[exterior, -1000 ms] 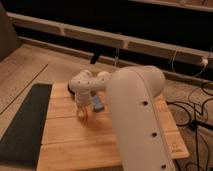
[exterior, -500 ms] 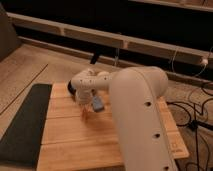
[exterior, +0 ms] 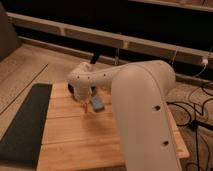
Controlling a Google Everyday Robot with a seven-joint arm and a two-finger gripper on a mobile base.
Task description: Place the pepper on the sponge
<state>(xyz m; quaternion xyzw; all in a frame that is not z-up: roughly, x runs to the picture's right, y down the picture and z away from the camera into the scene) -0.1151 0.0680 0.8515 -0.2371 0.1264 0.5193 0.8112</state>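
Note:
The sponge (exterior: pixel 96 103) is a small blue block lying on the wooden table (exterior: pixel 75 142), near its middle. Just left of it, a thin red-orange sliver is the pepper (exterior: pixel 85 106). It sits directly under my gripper (exterior: pixel 82 96), which hangs from the white wrist a little left of and above the sponge. The pepper is held, not resting on the wood. The big white forearm (exterior: pixel 142 115) fills the right side of the view and hides the table behind it.
A long black mat (exterior: pixel 22 125) lies along the table's left side. Black cables (exterior: pixel 200 117) trail over the floor to the right. A low ledge (exterior: pixel 100 37) runs along the dark wall behind the table.
The wrist and gripper have drawn slightly up and back from the table surface. The sponge has stayed where it was, and the pepper still shows under the gripper.

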